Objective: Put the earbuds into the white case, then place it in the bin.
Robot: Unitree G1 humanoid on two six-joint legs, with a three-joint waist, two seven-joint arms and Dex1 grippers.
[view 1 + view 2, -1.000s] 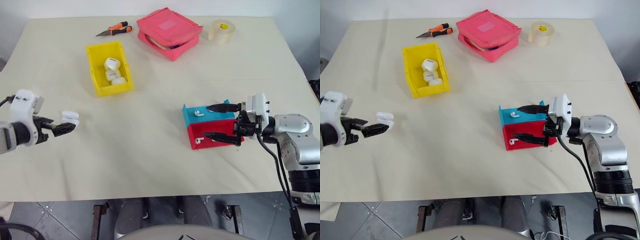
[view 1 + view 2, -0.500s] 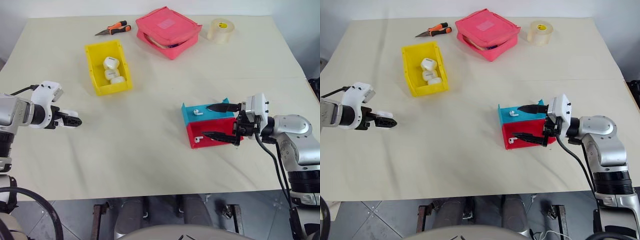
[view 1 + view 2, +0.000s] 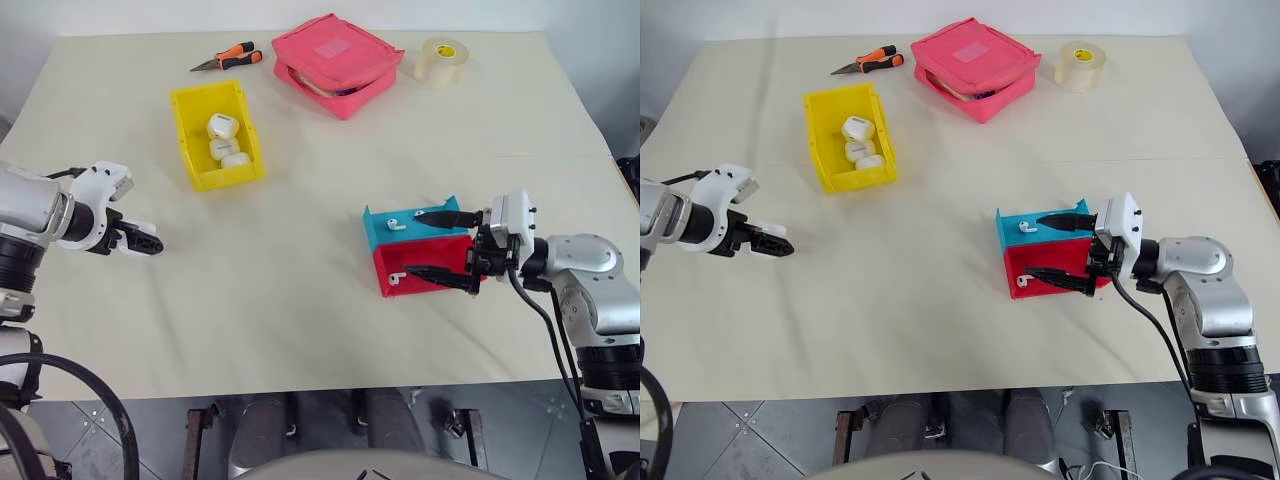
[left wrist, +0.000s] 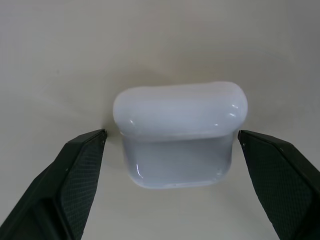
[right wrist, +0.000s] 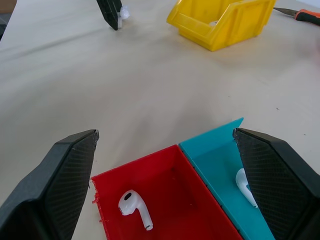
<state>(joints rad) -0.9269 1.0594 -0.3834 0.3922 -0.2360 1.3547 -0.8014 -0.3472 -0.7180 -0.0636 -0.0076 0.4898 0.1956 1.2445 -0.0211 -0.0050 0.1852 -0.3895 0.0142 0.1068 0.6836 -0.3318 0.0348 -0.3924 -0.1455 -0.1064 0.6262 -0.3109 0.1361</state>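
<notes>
The white case [image 4: 180, 135] lies on the cream tabletop at the left, its lid seeming shut. My left gripper [image 3: 142, 240] points down over it, open, with a black finger on each side and a thin gap to each. One of the earbuds [image 5: 134, 206] lies in the red tray [image 3: 440, 262], the other earbud [image 5: 246, 185] in the blue tray [image 3: 380, 232] beside it. My right gripper [image 3: 412, 242] is open and level, its fingers reaching over both trays, touching neither earbud. The yellow bin [image 3: 186, 140] stands at the back left with three white cases inside.
A pink zip pouch [image 3: 338, 62], a tape roll [image 3: 438, 60] and orange-handled pliers [image 3: 230, 58] lie along the far edge. The table's left edge runs close behind my left gripper. Bare cloth stretches between the bin and the trays.
My left hand has come in over the table and tipped downward, so its fingers now flank the case. The right arm and the trays have not moved.
</notes>
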